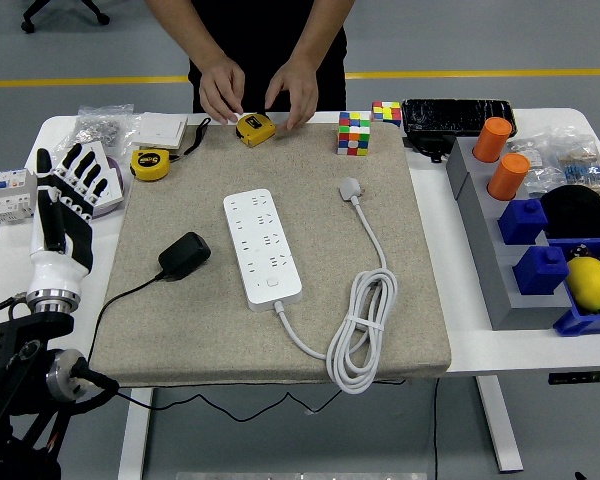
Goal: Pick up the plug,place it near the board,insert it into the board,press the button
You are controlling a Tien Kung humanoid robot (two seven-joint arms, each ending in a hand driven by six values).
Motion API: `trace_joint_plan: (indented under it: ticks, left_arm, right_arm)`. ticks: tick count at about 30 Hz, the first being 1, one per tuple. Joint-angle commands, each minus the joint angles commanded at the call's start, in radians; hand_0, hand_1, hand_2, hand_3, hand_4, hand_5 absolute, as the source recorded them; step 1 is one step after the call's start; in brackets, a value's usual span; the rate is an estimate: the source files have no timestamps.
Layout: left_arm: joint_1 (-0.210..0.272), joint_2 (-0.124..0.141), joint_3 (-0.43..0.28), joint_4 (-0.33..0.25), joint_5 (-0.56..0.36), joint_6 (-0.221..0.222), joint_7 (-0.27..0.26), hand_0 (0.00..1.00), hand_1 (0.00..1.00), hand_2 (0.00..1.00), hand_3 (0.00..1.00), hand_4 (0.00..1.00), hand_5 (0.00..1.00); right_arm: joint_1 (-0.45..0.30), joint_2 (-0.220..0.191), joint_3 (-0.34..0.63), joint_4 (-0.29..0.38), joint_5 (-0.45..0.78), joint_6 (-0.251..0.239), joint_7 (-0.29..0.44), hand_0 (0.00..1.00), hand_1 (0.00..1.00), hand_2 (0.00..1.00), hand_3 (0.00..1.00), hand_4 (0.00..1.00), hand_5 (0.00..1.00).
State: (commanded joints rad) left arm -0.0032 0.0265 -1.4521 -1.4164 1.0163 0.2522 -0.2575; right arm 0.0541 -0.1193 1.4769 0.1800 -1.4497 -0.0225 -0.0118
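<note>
A black plug adapter (184,255) lies on the beige mat (420,310), just left of the white power strip (262,247), its thin black cord trailing off the mat's front left. My left hand (72,195) is raised at the table's left edge, fingers spread, holding nothing, well left of the plug. The strip's own white cable (365,320) coils at the mat's front right and ends in a white plug (351,188). A person's two hands (260,90) hover at the far edge by a yellow tape measure (255,128). My right hand is out of view.
Another tape measure (151,164), white sockets on a purple plate (92,180) and a breaker (8,193) sit far left. Two puzzle cubes (354,132) and a black case (456,116) stand at the back. A grey rack (500,270) with orange and blue blocks and a lemon (589,282) fills the right side.
</note>
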Motion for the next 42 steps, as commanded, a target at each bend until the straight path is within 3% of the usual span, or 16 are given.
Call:
trace_joint_plan:
  ticks: [4,10,18,26,32,33,39,40,42]
  left_arm:
    - [0.034,-0.003,-0.031,-0.003,0.133,0.014,0.019,0.885,0.862,0.821,0.821,0.998,0.998]
    - [0.030,0.004,-0.041,-0.013,0.295,0.011,0.037,0.869,0.854,0.817,0.822,0.998,0.998]
    - [0.027,-0.002,-0.030,-0.007,0.310,0.000,0.044,0.842,0.826,0.795,0.793,0.998,0.998]
    - [0.014,0.001,-0.014,0.000,0.312,0.004,0.050,0.821,0.801,0.777,0.776,0.998,0.998]
    - [0.005,0.008,-0.010,0.005,0.311,0.009,0.052,0.791,0.786,0.767,0.766,0.998,0.998]
    - [0.003,0.007,-0.009,0.005,0.312,0.009,0.053,0.759,0.778,0.762,0.758,0.998,0.998]
    - [0.004,0.006,-0.001,0.007,0.315,0.010,0.056,0.759,0.778,0.762,0.758,0.998,0.998]
    - [0.006,0.005,0.001,0.006,0.316,0.011,0.056,0.744,0.768,0.756,0.750,0.998,0.998]
    - [0.007,0.005,0.002,0.005,0.319,0.011,0.058,0.744,0.768,0.756,0.750,0.998,0.998]
  right_arm:
    - [-0.005,0.001,-0.006,0.000,-0.016,0.005,0.000,0.998,0.911,0.834,0.834,0.998,0.998]
    - [0.006,-0.006,0.004,0.000,-0.045,0.010,0.000,0.998,0.911,0.834,0.833,0.998,0.998]
    - [0.014,0.008,-0.028,0.000,-0.029,0.010,0.009,0.998,0.906,0.833,0.828,0.998,0.998]
    - [0.021,0.020,-0.048,0.000,0.041,-0.047,0.031,0.998,0.885,0.816,0.809,0.998,0.998]
    - [0.023,0.017,-0.013,0.000,-0.021,-0.041,0.002,0.998,0.859,0.791,0.782,0.998,0.998]
    - [0.022,0.017,-0.005,0.000,-0.045,-0.046,-0.003,0.998,0.787,0.736,0.711,0.998,0.998]
    - [0.020,0.016,0.004,0.000,-0.111,-0.075,-0.001,0.998,0.787,0.736,0.711,0.998,0.998]
    - [0.020,0.014,-0.001,0.000,-0.111,-0.076,-0.001,0.799,0.638,0.620,0.517,0.936,0.638]
    - [0.022,0.010,-0.004,0.000,-0.115,-0.075,-0.004,0.799,0.638,0.620,0.517,0.936,0.638]
